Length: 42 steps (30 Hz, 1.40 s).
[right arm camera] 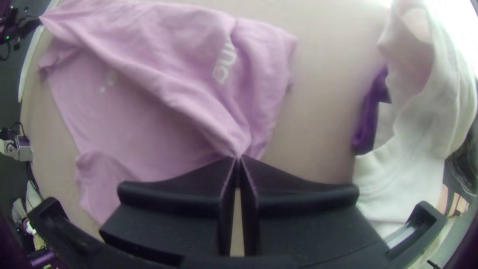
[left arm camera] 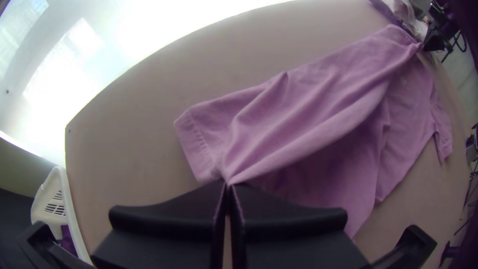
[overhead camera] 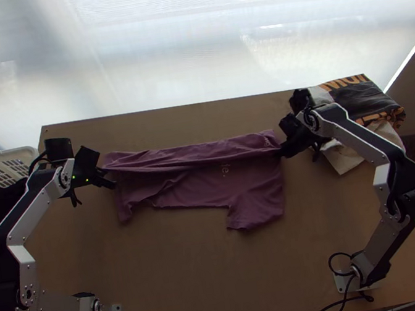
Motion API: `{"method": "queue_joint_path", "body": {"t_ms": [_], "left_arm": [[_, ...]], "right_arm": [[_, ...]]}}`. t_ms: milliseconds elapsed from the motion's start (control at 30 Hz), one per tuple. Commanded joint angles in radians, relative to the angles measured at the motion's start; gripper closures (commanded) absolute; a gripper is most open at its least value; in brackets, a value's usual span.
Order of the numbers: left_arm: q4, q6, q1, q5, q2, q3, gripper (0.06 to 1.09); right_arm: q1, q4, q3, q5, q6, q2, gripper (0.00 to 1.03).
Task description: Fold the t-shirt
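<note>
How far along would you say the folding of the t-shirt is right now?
It looks only partly done. A loose, creased fold runs along the far side of the t-shirt. In hand are the ends of that fold, one in the left gripper, the other in the right gripper. Left, I think: laying it flat, tucking the near sleeve that sticks out, and shortening the long bundle.

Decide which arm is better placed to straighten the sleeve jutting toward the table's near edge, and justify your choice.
Right, most likely: the right tool grips the T-shirt at the end nearer that sleeve, while the left tool grips the opposite end. Either would probably need to let go first.
</note>
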<state>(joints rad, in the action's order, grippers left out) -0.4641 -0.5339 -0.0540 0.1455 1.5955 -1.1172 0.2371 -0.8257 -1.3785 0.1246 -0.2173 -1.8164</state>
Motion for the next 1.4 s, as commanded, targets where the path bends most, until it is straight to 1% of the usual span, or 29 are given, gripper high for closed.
{"method": "queue_joint_path", "body": {"t_ms": [0, 133, 233, 267, 300, 333, 367, 400, 433, 467, 500, 533, 567, 600, 667, 767, 833, 933, 967, 1033, 1067, 1133, 1167, 1267, 1333, 1367], "left_arm": [[0.010, -0.006, 0.023, 0.002, 0.009, 0.039, 1.05], [0.038, -0.012, 0.028, 0.000, 0.064, 0.036, 1.05], [0.038, -0.011, 0.026, 0.000, 0.096, 0.030, 1.05], [0.036, -0.009, 0.028, 0.000, 0.100, 0.031, 1.04], [0.033, -0.005, 0.028, -0.003, 0.100, 0.033, 1.00], [0.027, -0.001, 0.028, -0.007, 0.098, 0.036, 0.91], [0.015, -0.003, 0.028, -0.015, 0.092, 0.039, 0.62], [0.013, -0.003, 0.025, -0.021, 0.083, 0.050, 0.20], [0.015, -0.006, 0.017, -0.020, 0.067, 0.062, 0.10], [0.018, -0.009, 0.014, -0.020, 0.052, 0.076, 0.10], [0.025, -0.008, 0.006, -0.020, 0.037, 0.086, 0.10], [0.028, -0.006, 0.002, -0.018, 0.020, 0.096, 0.10], [0.028, -0.003, -0.006, -0.018, 0.003, 0.100, 0.10], [0.024, 0.005, -0.021, -0.017, -0.020, 0.099, 0.10], [0.007, 0.020, -0.055, -0.007, -0.081, 0.092, 0.10], [-0.013, 0.014, -0.122, 0.022, -0.186, 0.092, 0.10], [-0.059, -0.040, -0.147, 0.045, -0.239, 0.094, 0.10], [-0.122, -0.106, -0.135, 0.046, -0.362, 0.125, 0.10], [-0.127, -0.129, -0.112, 0.046, -0.428, 0.160, 0.10], [-0.125, -0.219, -0.024, 0.040, -0.588, 0.272, 0.10], [-0.107, -0.262, 0.023, 0.019, -0.663, 0.333, 0.10], [-0.077, -0.291, 0.109, -0.009, -0.787, 0.431, 0.11], [-0.093, -0.310, 0.143, -0.023, -0.825, 0.462, 0.11], [-0.188, -0.373, 0.200, -0.030, -0.914, 0.520, 0.11], [-0.200, -0.405, 0.243, -0.037, -0.987, 0.566, 0.11], [-0.194, -0.442, 0.263, -0.053, -1.020, 0.596, 0.11]], "right_arm": [[0.077, 0.016, 0.038, 0.021, 0.009, -0.003, 1.00], [0.122, 0.040, 0.042, 0.020, 0.001, -0.012, 1.00], [0.125, 0.046, 0.042, 0.020, -0.005, -0.034, 1.00], [0.119, 0.046, 0.042, 0.020, -0.004, -0.041, 1.00], [0.110, 0.046, 0.045, 0.020, -0.005, -0.047, 0.99], [0.097, 0.046, 0.049, 0.020, -0.004, -0.049, 0.94], [0.085, 0.043, 0.056, 0.020, -0.004, -0.050, 0.84], [0.071, 0.036, 0.064, 0.021, -0.004, -0.049, 0.75], [0.061, 0.030, 0.075, 0.021, -0.004, -0.040, 0.62], [0.048, 0.023, 0.087, 0.020, -0.004, -0.026, 0.48], [0.044, 0.017, 0.096, 0.020, -0.004, -0.012, 0.35], [0.039, 0.003, 0.102, 0.020, -0.005, 0.005, 0.25], [0.034, -0.015, 0.105, 0.020, -0.004, 0.020, 0.17], [0.033, -0.033, 0.107, 0.020, -0.004, 0.039, 0.12], [0.025, -0.056, 0.122, 0.020, -0.010, 0.088, 0.05], [0.011, -0.067, 0.160, 0.020, -0.036, 0.167, 0.05], [-0.005, -0.095, 0.177, 0.020, -0.050, 0.212, 0.05], [0.001, -0.133, 0.210, 0.021, -0.044, 0.296, 0.05], [0.028, -0.142, 0.230, 0.021, -0.044, 0.327, 0.05], [0.125, -0.141, 0.292, 0.012, -0.048, 0.397, 0.05], [0.176, -0.141, 0.325, -0.026, -0.059, 0.428, 0.05], [0.301, -0.138, 0.374, -0.155, -0.059, 0.493, 0.05], [0.349, -0.136, 0.398, -0.181, -0.063, 0.520, 0.05], [0.442, -0.142, 0.475, -0.198, -0.076, 0.568, 0.05], [0.478, -0.142, 0.524, -0.212, -0.076, 0.605, 0.05], [0.488, -0.142, 0.539, -0.226, -0.074, 0.618, 0.05]]}}
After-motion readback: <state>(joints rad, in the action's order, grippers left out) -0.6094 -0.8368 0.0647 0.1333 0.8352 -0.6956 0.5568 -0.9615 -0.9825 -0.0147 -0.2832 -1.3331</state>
